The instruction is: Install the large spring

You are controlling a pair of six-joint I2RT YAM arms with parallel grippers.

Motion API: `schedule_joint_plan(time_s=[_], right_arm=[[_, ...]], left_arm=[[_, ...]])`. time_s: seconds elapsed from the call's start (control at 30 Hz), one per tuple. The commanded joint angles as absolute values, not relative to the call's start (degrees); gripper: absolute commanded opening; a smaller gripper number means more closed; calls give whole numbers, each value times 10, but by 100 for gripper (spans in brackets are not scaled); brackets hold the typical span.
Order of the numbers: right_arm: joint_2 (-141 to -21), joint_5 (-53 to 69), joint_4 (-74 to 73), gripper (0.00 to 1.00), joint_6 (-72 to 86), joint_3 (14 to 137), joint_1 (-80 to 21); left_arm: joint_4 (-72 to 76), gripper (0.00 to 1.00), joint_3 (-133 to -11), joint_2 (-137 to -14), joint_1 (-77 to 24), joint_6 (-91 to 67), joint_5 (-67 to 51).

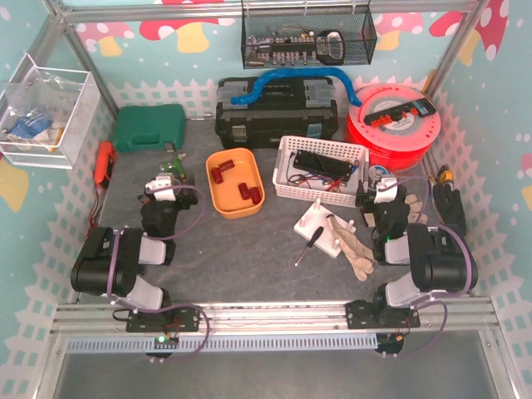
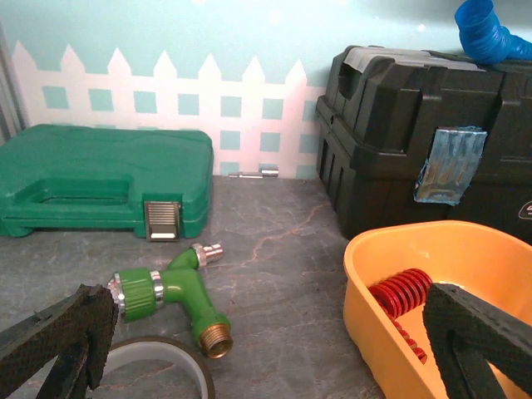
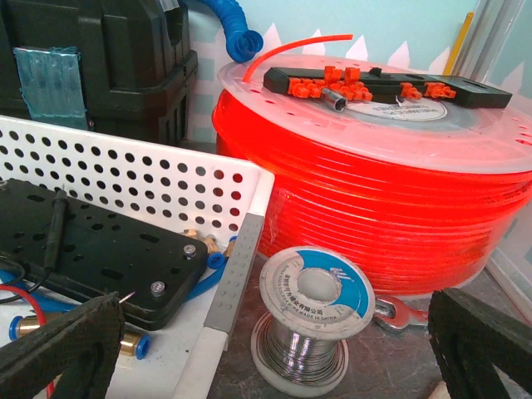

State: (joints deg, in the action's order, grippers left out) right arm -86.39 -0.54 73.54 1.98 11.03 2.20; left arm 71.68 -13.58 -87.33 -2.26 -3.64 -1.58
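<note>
Left gripper (image 2: pixel 266 357) and right gripper (image 3: pixel 266 353) both released, empty. Reach left into the orange tray (image 2: pixel 366 332), choose the larger of the red springs (image 2: pixel 401 293), pinch mid-coil.

In the left wrist view the orange tray (image 2: pixel 449 249) ran off the right and bottom edges. A finger pad (image 2: pixel 474 341) of the left hand (image 2: pixel 270 341) covered part of the red springs (image 2: pixel 403 293), so their number was unclear there. The tape roll (image 2: pixel 166 342) was cut by the bottom edge. From above, the wire basket (image 1: pixel 362 37) held parts too small to name.
</note>
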Motion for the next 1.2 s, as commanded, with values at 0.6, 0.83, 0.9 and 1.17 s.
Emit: schedule_joint_plan(time_s=[0.6, 0.83, 0.9, 1.17], right_arm=[[-820, 12, 671, 99, 10, 141, 19], [-693, 29, 488, 99, 60, 204, 19], [-667, 34, 428, 99, 89, 236, 19], [-654, 9, 41, 99, 242, 445, 19]], left_arm=[[733, 99, -128, -869, -19, -35, -22], [509, 99, -193, -746, -20, -32, -25], [442, 99, -218, -702, -21, -47, -22], [164, 99, -357, -575, -21, -183, -39]])
